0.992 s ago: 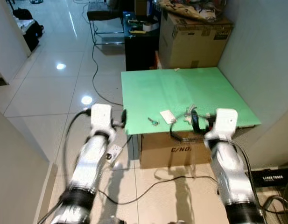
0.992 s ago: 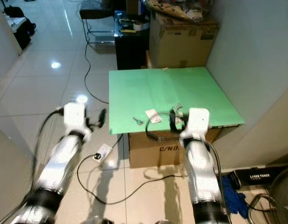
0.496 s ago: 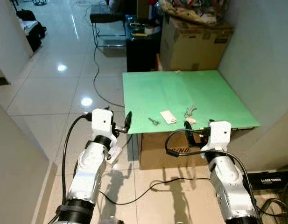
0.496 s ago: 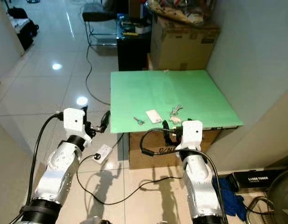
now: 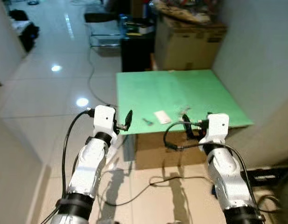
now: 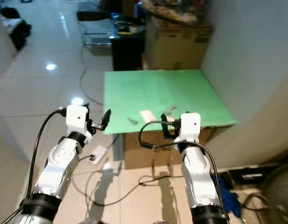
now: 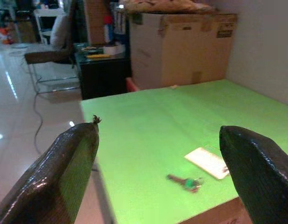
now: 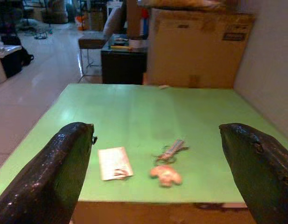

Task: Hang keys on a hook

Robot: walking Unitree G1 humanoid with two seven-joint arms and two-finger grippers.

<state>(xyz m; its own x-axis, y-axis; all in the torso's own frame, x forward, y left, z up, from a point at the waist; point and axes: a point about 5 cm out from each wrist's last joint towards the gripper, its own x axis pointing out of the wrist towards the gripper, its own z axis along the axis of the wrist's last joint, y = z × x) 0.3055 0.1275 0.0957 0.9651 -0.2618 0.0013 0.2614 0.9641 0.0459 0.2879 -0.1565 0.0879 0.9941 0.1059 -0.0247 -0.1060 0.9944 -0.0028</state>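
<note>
Motion blur softens both head views, leaving the keys (image 5: 185, 112) on the green tabletop (image 5: 200, 88) a faint smudge and the small green-tagged key (image 5: 147, 122) barely legible. The white card (image 8: 114, 163) carries markings too small to read. The cardboard box (image 5: 176, 148) under the tabletop is partly hidden by the right arm. Both arms are cut off at the pictures' bottom edge.
</note>
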